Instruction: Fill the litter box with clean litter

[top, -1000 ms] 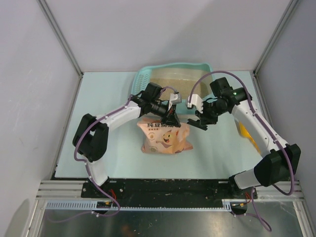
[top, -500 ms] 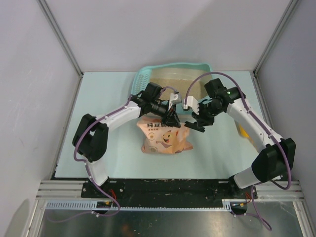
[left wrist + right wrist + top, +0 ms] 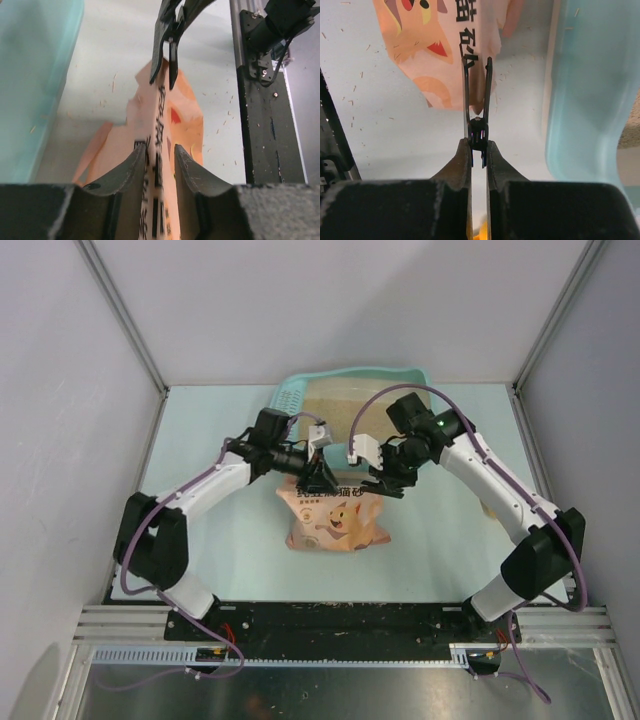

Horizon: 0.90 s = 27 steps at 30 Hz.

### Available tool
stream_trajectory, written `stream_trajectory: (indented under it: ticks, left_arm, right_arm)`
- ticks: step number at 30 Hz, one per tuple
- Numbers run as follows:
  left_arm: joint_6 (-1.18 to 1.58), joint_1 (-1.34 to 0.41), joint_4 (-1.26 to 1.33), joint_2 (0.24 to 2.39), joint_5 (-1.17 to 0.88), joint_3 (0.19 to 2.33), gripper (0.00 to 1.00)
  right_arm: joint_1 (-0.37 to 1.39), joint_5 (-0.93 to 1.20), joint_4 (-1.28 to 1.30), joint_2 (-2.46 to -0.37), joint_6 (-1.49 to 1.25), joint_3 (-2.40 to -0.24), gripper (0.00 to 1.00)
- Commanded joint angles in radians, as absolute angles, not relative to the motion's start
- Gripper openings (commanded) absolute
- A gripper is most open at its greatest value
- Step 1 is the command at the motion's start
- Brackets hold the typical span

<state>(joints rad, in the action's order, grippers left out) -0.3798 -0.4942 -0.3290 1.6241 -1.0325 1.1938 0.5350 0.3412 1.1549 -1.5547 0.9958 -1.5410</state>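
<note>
1. At the far edge of the table [image 3: 200, 440], midway along it, your litter box [image 3: 418, 377] has not moved. Its slotted grid is at the left end, and some clean litter [image 3: 350, 405] already lies beige across its floor.
2. Just on the near side of the box, at the table's middle, the pink litter bag [image 3: 335, 525] sits where it was, cat print up and top edge toward the box.
3. Your left arm has swung out toward the table's left edge, and the left gripper [image 3: 322, 475] has slid back along the bag's top edge. Its jaws have let go and now stand parted either side of that edge, with the fold loose between them.
4. Your right gripper [image 3: 385, 480] has come in from the right, clenched on black scissors [image 3: 477, 134]. The blades now straddle the bag's top edge.
5. My reading is that the bag has lost its left-hand hold just as the blades arrive. Expect a slack edge unless you re-grip first. No more litter reaches the box until the bag is opened.
</note>
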Motion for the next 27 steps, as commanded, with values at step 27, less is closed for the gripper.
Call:
stream_trajectory:
  ticks: [27]
  left_arm:
    - [-0.512,-0.411,-0.456,1.422,-1.006,1.029,0.0]
  right_arm:
    - [0.721,0.276,1.315,-1.707,0.966,-1.749,0.0]
